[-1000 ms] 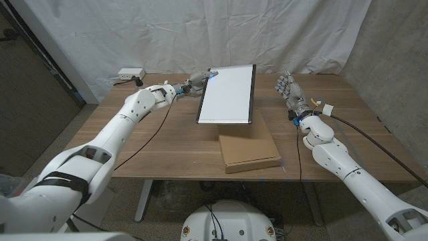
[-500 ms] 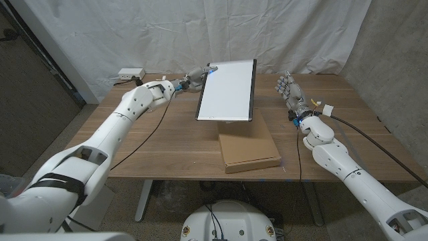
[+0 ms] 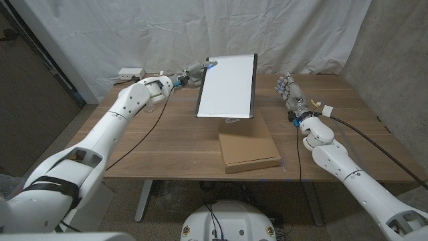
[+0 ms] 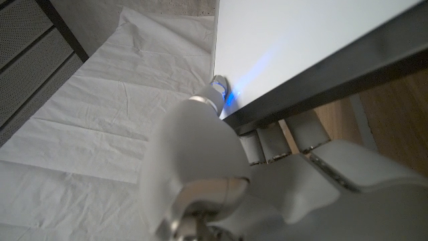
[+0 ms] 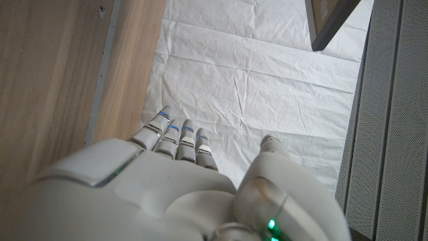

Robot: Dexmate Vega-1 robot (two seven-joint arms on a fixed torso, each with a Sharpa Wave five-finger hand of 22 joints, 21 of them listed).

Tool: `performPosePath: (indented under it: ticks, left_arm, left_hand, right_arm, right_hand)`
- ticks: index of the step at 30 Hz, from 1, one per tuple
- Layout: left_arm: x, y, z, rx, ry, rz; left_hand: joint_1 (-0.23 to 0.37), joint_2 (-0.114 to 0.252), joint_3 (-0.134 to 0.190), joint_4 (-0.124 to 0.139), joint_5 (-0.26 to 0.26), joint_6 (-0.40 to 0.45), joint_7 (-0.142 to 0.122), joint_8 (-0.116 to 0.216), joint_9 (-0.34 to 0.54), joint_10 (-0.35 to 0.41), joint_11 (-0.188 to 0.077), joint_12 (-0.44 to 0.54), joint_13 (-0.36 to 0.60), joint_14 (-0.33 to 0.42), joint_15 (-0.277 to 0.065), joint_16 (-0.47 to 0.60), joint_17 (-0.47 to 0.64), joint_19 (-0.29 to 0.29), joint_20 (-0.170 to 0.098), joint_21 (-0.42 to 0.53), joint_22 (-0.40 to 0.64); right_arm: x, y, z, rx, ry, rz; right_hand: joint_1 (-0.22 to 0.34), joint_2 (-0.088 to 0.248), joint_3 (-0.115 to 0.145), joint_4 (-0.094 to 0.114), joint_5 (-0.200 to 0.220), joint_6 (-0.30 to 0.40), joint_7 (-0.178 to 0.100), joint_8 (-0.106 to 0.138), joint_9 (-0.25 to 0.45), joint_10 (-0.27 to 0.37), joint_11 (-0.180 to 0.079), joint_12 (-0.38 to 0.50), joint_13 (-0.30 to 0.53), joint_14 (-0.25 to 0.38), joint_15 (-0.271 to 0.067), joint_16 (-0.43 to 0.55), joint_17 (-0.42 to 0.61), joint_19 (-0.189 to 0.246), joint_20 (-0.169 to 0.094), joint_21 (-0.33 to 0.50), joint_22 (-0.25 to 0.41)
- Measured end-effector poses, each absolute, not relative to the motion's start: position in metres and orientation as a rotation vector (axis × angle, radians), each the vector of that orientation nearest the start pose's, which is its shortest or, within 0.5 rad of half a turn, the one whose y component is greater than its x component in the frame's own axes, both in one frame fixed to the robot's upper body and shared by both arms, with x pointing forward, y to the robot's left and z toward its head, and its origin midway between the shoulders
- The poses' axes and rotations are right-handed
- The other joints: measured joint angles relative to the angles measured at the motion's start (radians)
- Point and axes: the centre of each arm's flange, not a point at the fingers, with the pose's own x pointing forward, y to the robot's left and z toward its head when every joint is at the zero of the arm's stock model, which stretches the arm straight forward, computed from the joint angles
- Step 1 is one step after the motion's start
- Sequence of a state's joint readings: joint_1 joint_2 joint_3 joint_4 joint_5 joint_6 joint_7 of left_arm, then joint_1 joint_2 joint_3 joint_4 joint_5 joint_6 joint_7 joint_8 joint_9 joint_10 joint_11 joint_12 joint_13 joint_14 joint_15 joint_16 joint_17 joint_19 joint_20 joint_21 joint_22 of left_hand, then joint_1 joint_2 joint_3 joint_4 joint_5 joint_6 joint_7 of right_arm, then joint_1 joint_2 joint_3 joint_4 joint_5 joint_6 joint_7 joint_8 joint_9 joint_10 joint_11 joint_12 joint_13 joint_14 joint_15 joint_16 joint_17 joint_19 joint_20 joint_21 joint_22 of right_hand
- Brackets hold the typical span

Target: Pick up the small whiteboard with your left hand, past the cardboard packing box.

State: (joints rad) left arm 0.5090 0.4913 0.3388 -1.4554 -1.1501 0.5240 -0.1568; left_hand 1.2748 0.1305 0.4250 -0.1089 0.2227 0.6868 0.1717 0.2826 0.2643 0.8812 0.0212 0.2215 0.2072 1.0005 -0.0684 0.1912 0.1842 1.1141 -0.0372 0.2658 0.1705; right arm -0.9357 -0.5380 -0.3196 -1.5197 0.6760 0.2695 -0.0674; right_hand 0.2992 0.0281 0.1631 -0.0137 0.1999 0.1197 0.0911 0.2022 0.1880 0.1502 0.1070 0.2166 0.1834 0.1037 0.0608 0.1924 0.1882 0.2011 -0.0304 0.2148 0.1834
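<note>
The worktop carried a cardboard packing box. Above and beyond it hung the small whiteboard, tilted, its upper corner pinched by the outstretched left robot hand. The right robot hand stood upright, fingers loosely apart, holding nothing.

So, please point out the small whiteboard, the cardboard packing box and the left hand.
small whiteboard [image 3: 227, 87], head view, middle of its white face.
cardboard packing box [image 3: 249, 150], head view, middle of its top.
left hand [image 3: 194, 72], head view, fingers gripping the board's corner.
</note>
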Motion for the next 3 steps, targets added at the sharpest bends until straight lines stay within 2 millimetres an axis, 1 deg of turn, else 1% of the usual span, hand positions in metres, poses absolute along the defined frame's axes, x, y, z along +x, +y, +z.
performPosePath:
  ticks: [3]
  left_arm:
    - [0.6334,0.1987,0.129,-0.32,-0.225,-0.706]
  left_hand:
    - [0.0,0.0,0.0,0.0,0.0,0.0,0.0,0.0,0.0,0.001,-0.001,0.0,0.0,0.0,0.0,0.0,0.0,0.0,0.0,-0.001,0.0]
  right_arm:
    - [0.6128,-0.2802,-0.0049,0.109,-0.671,0.194]
  right_hand:
    - [0.0,0.0,0.0,0.0,0.0,0.006,0.006,0.0,0.0,0.0,0.0,0.0,0.0,0.0,0.0,0.0,0.0,0.0,0.0,0.0,0.0]
